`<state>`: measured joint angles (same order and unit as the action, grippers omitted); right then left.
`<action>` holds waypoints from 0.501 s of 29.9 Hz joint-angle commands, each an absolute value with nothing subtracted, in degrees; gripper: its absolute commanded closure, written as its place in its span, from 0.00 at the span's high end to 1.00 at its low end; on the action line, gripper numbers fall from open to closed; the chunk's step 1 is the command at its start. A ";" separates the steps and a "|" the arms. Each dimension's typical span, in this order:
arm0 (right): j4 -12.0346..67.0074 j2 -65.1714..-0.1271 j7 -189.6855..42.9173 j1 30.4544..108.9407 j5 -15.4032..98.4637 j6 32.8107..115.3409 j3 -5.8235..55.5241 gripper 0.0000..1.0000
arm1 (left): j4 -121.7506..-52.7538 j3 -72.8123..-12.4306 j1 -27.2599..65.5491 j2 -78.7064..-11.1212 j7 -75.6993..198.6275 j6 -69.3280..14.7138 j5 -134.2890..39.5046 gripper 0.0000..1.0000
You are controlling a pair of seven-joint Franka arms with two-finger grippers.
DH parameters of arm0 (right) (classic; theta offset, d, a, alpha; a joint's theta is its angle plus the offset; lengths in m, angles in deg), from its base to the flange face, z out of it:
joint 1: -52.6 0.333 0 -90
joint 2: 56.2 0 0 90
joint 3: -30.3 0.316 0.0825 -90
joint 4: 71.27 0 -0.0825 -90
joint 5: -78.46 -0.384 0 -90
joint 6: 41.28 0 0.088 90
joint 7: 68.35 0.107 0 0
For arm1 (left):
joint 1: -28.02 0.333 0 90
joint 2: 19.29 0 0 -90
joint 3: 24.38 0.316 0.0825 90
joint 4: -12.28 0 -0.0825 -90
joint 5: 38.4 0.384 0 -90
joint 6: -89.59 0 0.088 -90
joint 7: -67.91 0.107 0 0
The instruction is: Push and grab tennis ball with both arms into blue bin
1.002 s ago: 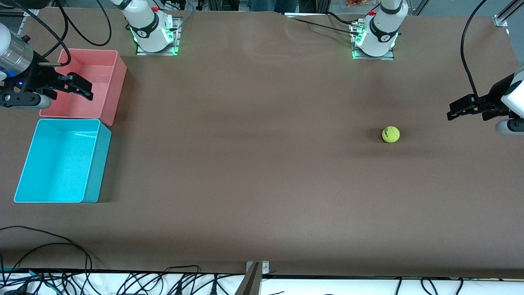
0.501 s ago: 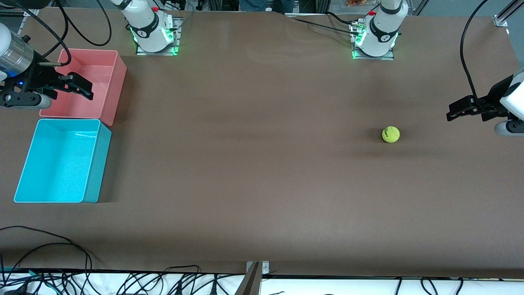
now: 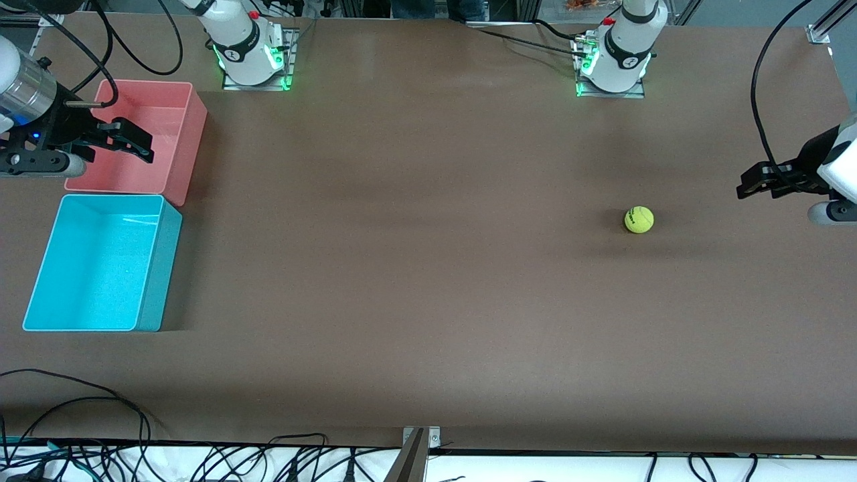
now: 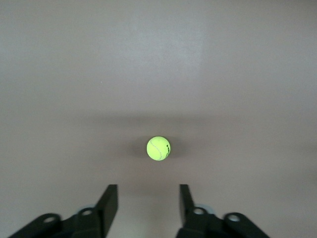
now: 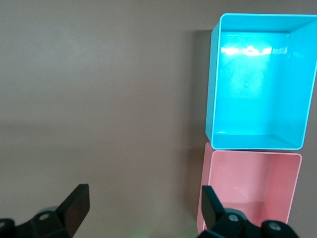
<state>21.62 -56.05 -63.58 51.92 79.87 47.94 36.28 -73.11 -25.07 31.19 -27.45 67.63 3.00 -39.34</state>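
tennis ball (image 3: 639, 219) print (dark, unreadable), nothing legible

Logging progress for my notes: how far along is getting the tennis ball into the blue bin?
Nothing is done yet. The tennis ball lies on the table, untouched, toward the left arm's end. The left gripper is open and faces it. The right gripper waits open over the pink bin. The blue bin holds nothing.

Even overhead light, moderately bright. Soft shadow bands lie across the brown table (image 3: 428, 268). Tennis ball (image 3: 639, 219) casts a faint shadow; the ball (image 4: 158, 148) is crisp in the left wrist view. White glare streak on the blue bin (image 5: 255, 50) floor. Green glow at both arm bases.
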 commanded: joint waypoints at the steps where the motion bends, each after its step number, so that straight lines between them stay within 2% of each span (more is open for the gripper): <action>1: 21.54 -56.73 -62.64 51.54 80.40 47.22 37.07 1.00 | -71.56 -25.17 31.71 -27.99 66.42 4.43 -40.42 0.00; 15: 21.54 -56.73 -62.64 51.54 80.40 47.22 37.07 1.00 | -71.91 -25.44 31.18 -28.17 51.67 4.51 -40.51 0.00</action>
<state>21.62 -56.06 -63.57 51.94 79.87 47.94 36.39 -73.11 -25.30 31.14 -27.53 58.08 3.21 -39.41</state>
